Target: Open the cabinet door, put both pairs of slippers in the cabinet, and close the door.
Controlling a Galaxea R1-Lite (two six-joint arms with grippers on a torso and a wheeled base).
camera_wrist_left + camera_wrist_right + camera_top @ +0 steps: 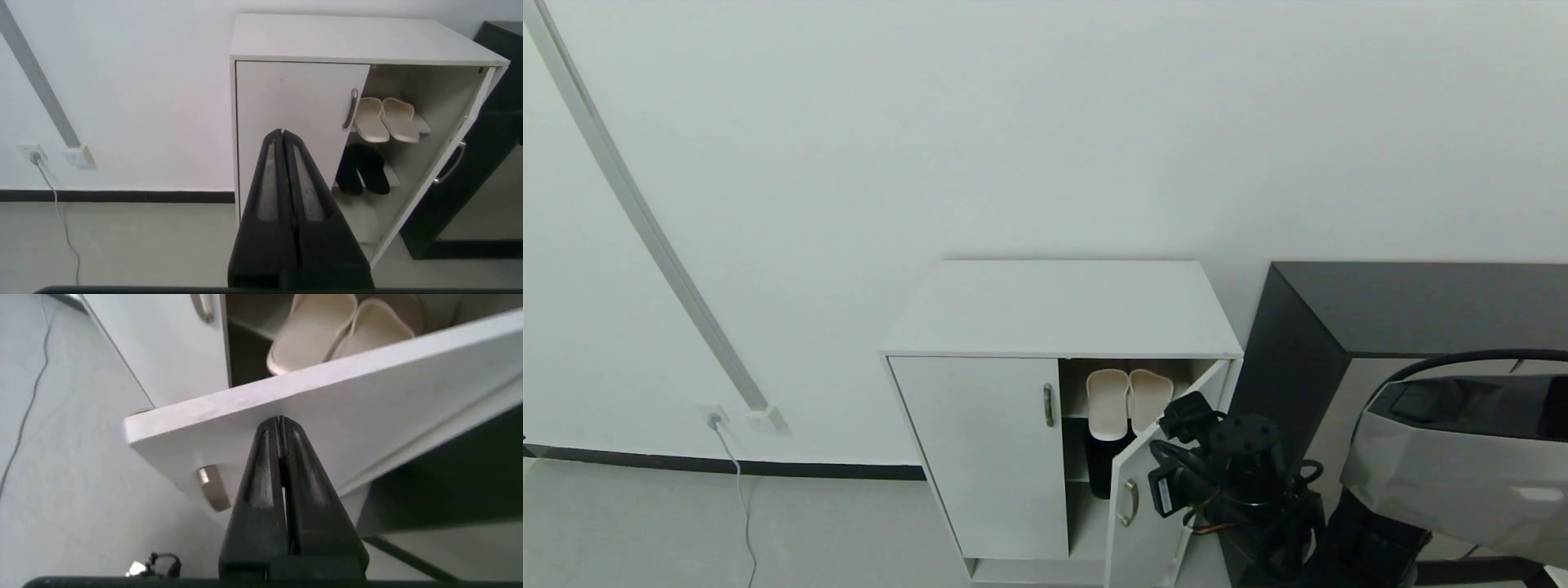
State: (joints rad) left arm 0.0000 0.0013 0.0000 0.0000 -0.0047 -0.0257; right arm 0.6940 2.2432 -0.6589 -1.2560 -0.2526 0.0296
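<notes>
Evidently, the closing step was in hand. The white two-door wooden cabinet stood against the wall with its left door shut. Its right door stood partly swung out on the hinge at the cabinet's right side. The cream flat slippers lay side by side on the upper shelf. The black slippers lay on the shelf below. Both pairs were therefore inside, and only the door remained to be dealt with.

The right gripper had its fingers pressed together with nothing between them. Their tips met the outer face of the right door just under its top edge, above the curved metal handle. The left gripper hung well apart from the cabinet, facing its front, its fingers likewise closed and empty.

The next move, as judged, called for pushing the right door along its arc until it sat flush with the left door. Contact was best kept toward the free, handle-side edge, where leverage is greatest. The push needed to follow the arc so that the closed tips would not slide off over the top edge. Whether the cream pair overhung the shelf front could not be settled, so slow closing was advisable.
</notes>
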